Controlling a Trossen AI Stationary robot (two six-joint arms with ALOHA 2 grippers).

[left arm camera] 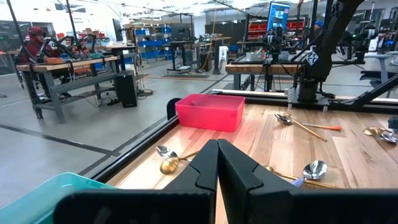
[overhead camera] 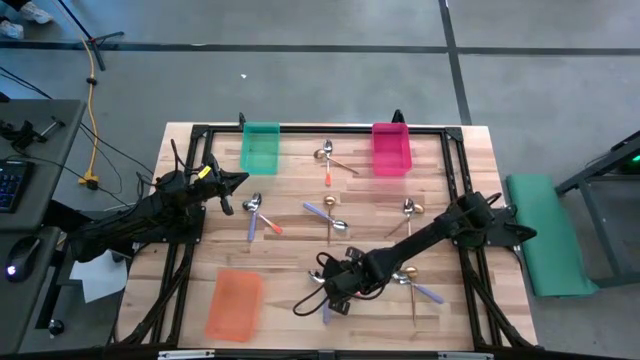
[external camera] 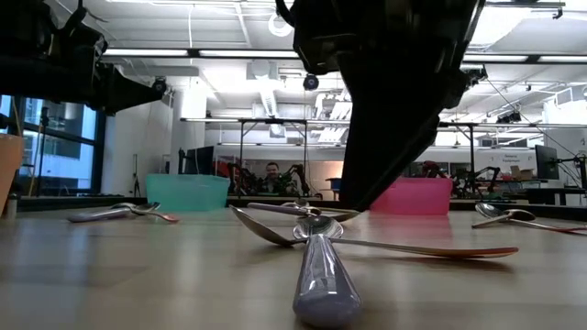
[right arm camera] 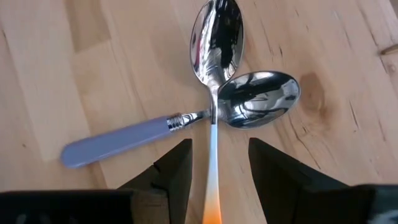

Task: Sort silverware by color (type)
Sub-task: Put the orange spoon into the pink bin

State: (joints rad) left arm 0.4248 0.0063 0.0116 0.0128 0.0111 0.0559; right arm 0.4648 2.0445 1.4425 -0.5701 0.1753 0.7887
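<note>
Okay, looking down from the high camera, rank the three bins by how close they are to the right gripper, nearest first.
From the right gripper:
1. Orange bin, table's near-left corner.
2. Pink bin, far edge, right of centre.
3. Green bin, far edge, left; close to the pink one, slightly farther.

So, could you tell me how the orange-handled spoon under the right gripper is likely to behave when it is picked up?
The orange-handled spoon looks stiff, so probably no flopping. Its slim, glossy stem may slip or twist between the open right gripper fingers. It crosses the lavender-handled spoon, so lifting would likely nudge that one.
</note>
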